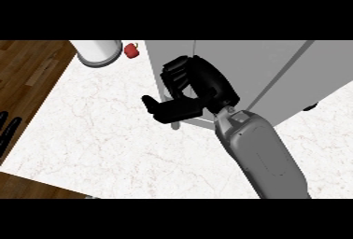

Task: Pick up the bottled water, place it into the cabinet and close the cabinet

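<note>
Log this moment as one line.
right robot hand: curled at grey cabinet front | left robot hand: resting, left edge | bottled water: unseen

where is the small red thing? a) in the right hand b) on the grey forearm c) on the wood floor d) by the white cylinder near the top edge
d: the small red thing sits beside the white cylinder, apart from the right hand.
</note>
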Robot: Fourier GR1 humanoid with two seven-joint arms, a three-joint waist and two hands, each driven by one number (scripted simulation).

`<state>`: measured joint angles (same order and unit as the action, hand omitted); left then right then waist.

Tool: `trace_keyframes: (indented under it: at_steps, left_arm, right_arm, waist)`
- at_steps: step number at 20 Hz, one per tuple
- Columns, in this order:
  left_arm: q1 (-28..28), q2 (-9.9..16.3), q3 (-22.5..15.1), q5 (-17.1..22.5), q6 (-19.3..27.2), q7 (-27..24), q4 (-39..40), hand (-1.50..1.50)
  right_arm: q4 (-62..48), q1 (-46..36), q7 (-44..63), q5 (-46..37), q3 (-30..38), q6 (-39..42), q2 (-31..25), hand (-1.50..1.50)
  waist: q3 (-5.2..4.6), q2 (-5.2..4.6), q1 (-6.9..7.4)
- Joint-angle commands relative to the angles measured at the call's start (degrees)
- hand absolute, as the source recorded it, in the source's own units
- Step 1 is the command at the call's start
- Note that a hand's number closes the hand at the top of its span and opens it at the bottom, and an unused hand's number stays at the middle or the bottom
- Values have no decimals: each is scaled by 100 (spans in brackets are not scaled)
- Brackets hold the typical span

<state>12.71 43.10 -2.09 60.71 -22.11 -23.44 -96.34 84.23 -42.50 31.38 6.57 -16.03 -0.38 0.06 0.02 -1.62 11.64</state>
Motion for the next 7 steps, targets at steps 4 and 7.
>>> trace_keyframes:
  at_steps: [4, 7]
  left_arm:
    - [35, 20, 75, -3, -77, -22, 15, -150]
    - [52, 38, 148, 74, -121, -14, 73, -150]
  right_arm:
    - [-1145, -999, -404, 267, 585, -1056, -5, -150]
    - [-1276, -1203, -457, 459, 560, -1262, -5, -150]
  waist:
    - [-15, -104, 4]
    - [-15, -80, -93]
